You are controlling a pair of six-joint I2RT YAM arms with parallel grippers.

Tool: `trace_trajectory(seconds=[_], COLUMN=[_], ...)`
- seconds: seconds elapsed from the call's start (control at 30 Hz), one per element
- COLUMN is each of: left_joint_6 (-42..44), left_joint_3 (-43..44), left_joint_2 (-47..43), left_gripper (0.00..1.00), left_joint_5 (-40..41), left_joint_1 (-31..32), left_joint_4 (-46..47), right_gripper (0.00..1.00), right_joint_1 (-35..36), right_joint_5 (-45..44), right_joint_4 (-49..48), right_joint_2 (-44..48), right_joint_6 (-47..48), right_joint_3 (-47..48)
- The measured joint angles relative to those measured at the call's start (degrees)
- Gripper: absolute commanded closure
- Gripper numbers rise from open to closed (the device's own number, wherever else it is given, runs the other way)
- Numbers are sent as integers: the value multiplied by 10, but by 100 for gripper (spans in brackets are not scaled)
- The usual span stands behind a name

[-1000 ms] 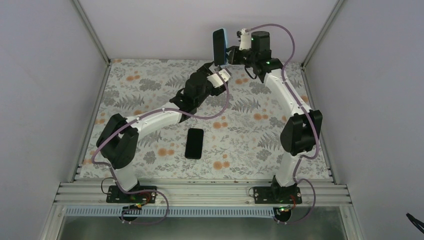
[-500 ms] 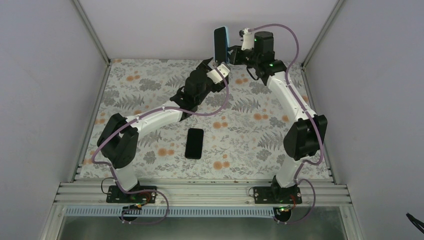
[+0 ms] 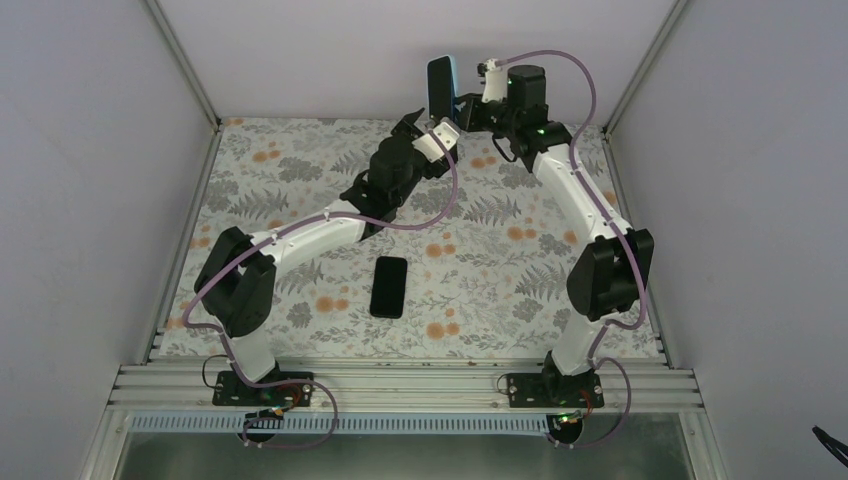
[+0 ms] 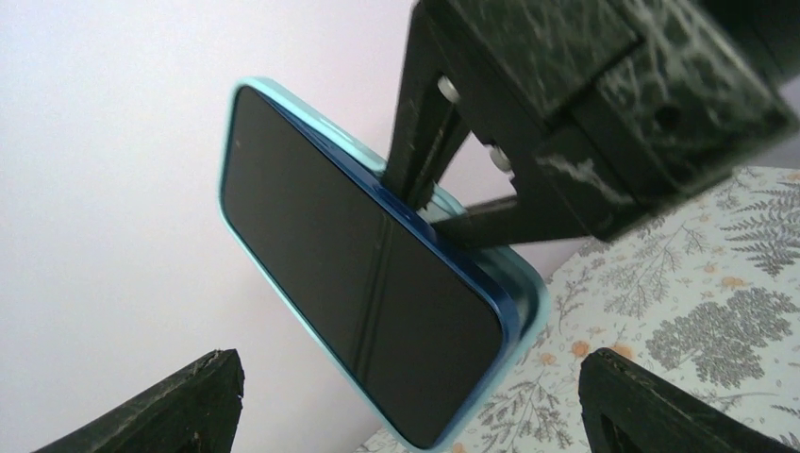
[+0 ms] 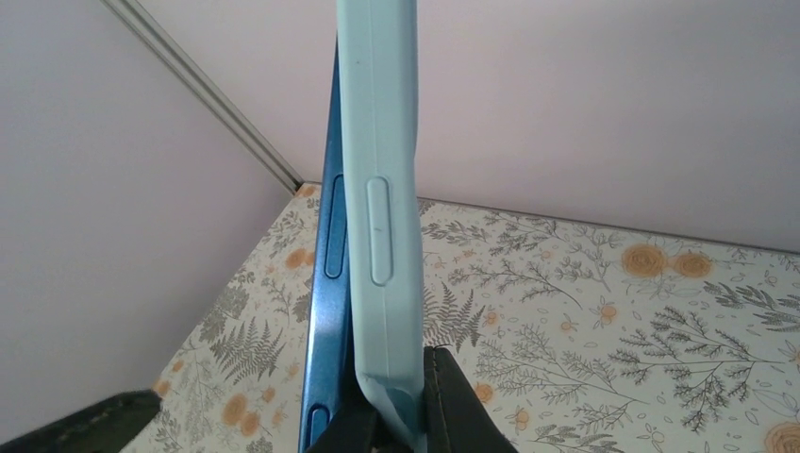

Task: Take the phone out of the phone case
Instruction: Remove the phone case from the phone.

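Top external view: the right gripper [image 3: 461,106] is up at the top centre of the frame, in front of the back wall [image 3: 330,50], with its jaws clamped on the phone case [image 3: 451,80]. The light blue case stands upright on its short end, well above the floral tablecloth [image 3: 300,170], and the phone [image 3: 437,86] sits in it with its dark face turned to the left of the frame. The left gripper [image 3: 424,127] is just below the case with its jaws spread apart, touching nothing. A second phone [image 3: 389,287], black, lies flat at the centre of the frame between the two arms, well apart from both grippers.

Left wrist view: the cased phone fills the middle, tilted from upper left to lower right, with its dark blue edge showing inside the pale rim. The right gripper's black fingers [image 4: 429,151] reach in from the upper right and pinch the case's far long side. The left gripper's own fingertips [image 4: 193,401] sit in the two bottom corners, wide apart and clear of the phone.

Right wrist view: the case's long side runs up the middle, and the phone's blue side with its buttons shows just to its left. The jaws grip the case's lower end at the bottom centre.
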State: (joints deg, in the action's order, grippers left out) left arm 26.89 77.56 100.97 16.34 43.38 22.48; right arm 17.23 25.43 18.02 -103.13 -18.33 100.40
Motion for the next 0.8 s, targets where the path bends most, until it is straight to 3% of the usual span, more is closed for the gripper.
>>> trace_trajectory(seconds=[0.47,0.8], left_joint_6=[7,7], left_joint_3=[50,15], left_joint_2=[27,27], left_gripper=[12,12], left_joint_5=[41,25], left_joint_1=[1,2], left_joint_4=[23,21], right_gripper=[97,97], right_joint_1=[3,4], right_joint_5=[4,0], right_joint_4=[-7,-9], right_joint_2=[0,1], right_joint_6=[1,2], right_joint_3=[-19,-19])
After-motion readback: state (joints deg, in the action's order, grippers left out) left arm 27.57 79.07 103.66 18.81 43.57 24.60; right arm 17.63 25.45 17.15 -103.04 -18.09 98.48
